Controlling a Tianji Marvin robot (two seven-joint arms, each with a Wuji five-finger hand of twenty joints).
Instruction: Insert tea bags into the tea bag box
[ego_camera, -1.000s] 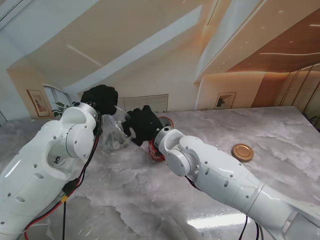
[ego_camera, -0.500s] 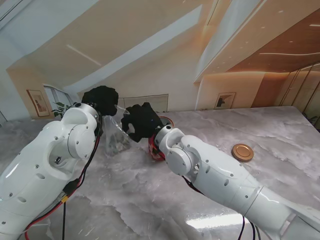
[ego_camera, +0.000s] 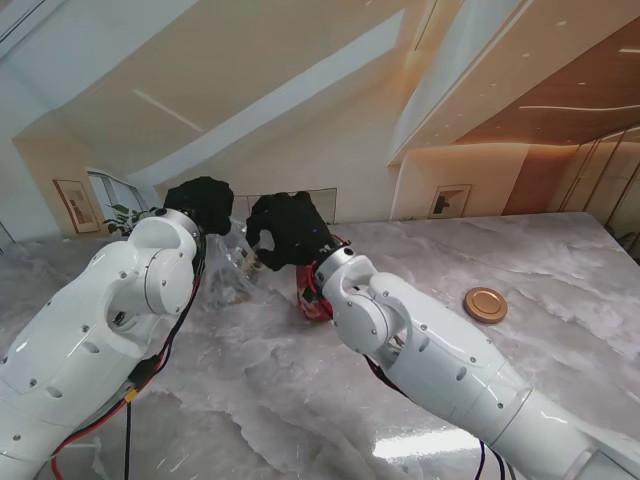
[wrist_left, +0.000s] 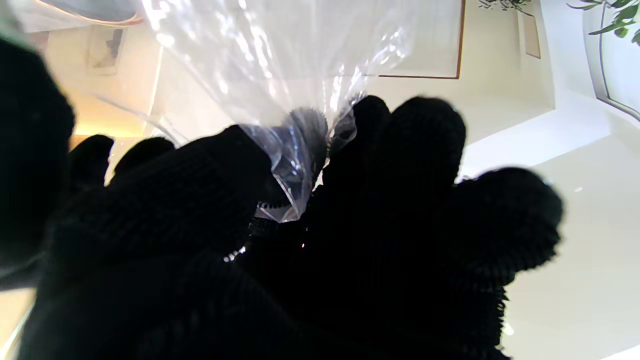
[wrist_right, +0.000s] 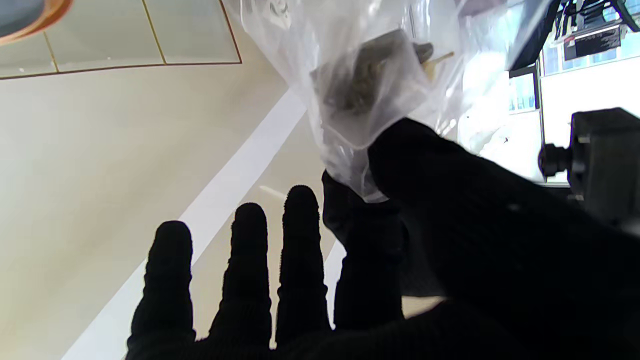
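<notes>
Marble bench (ego_camera: 560, 250), both hands raised over it with a clear plastic bag (ego_camera: 232, 272) between them.
Left hand (wrist_left: 280, 235) closed on bag's edge; right hand (wrist_right: 380, 235) pinches its corner by thumb and forefinger, other fingers (wrist_right: 250, 270) spread. Tea bags (wrist_right: 365, 80) inside bag. Film looks limp, light, slippery: hold by the edge.

The red tea bag box (ego_camera: 314, 300) shows only a sliver, the right robot hand (ego_camera: 290, 232) and forearm covering most of it. The clear plastic bag (ego_camera: 232, 272) is half lost behind the left robot hand (ego_camera: 200, 203). Dark contents inside the bag (wrist_right: 365, 80) blur out; what they are, can't tell.
</notes>
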